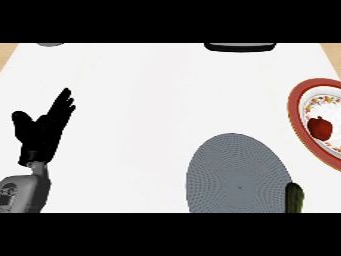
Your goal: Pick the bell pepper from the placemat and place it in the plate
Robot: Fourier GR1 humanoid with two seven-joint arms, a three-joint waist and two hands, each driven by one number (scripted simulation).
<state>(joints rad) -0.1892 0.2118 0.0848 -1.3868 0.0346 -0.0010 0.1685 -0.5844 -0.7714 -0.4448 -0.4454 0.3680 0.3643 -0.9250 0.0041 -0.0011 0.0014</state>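
1. The red bell pepper (320,127) lies in the red-rimmed plate (297,117) at the right edge.
2. The grey round placemat (236,175) sits nearby, a green cucumber partly over its edge.
3. The left hand (41,132) rests at the left, fingers straight and spread, holding nothing.

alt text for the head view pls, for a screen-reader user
A red bell pepper lies in a red-rimmed, floral-patterned plate at the right edge of a white counter, and a round grey placemat lies beside the plate. The robot's black left hand rests open at the left, fingers up; the right hand is out of view.
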